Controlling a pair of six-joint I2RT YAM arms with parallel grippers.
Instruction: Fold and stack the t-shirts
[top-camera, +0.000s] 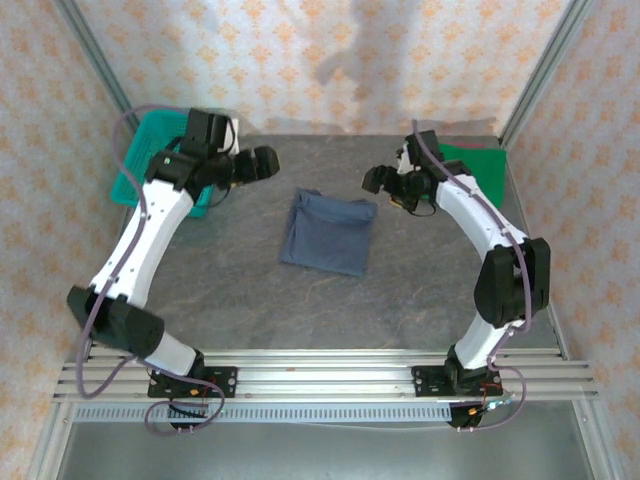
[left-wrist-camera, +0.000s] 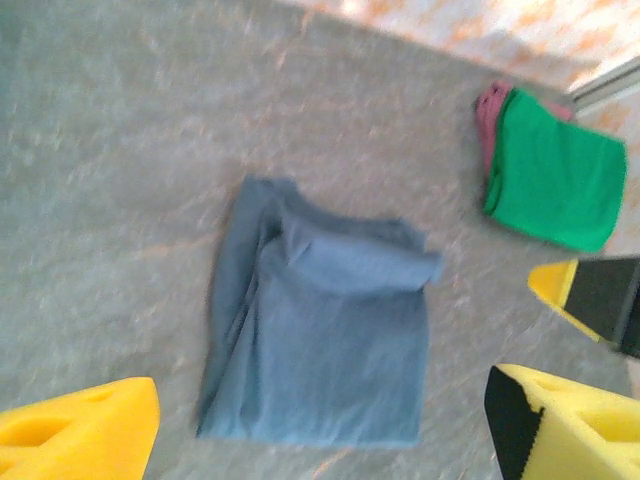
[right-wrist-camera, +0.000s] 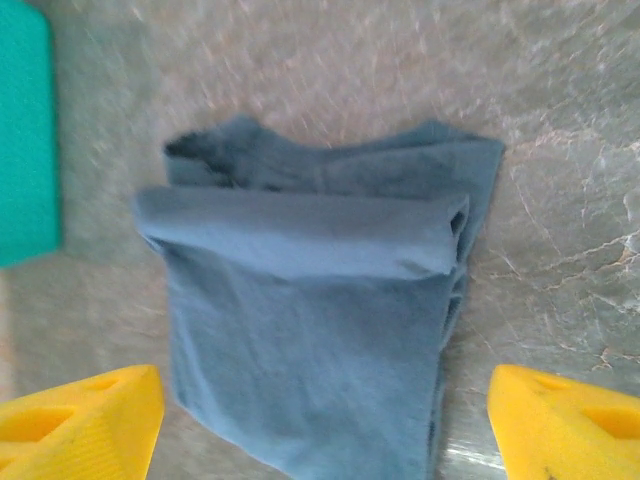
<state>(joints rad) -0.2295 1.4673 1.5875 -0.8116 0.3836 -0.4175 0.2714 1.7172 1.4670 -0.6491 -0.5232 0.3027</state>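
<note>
1. the slate-blue t-shirt (top-camera: 328, 232) lies folded into a rough square in the middle of the table (top-camera: 250, 310), apart from both grippers. the green t-shirt (top-camera: 478, 160) sits folded at the far right corner, partly behind the right arm.
2. the left gripper (top-camera: 262, 163) hovers off the blue shirt's far-left side and the right gripper (top-camera: 372, 182) off its far-right side. in each wrist view the yellow fingers stand wide apart, holding nothing.
3. we judge the blue shirt light, limp and quick to slump. lifted by one point it would fall open, so it wants a hold on two sides at once, pinching through all layers near the rolled fold.
4. the cloth should not slip in the pads, but the loose upper flap could drag open if we catch the top layer alone.
5. the top view gives us the layout: teal basket (top-camera: 150, 165) far left, blue shirt in the centre, green shirt far right, all well apart.
6. the left wrist view adds a pink-red cloth (left-wrist-camera: 490, 110) peeking from under the green shirt, so a stack seems begun there.
7. the right wrist view gives the fold itself: a puffed rolled edge across the shirt and uneven layers along one side.
</note>
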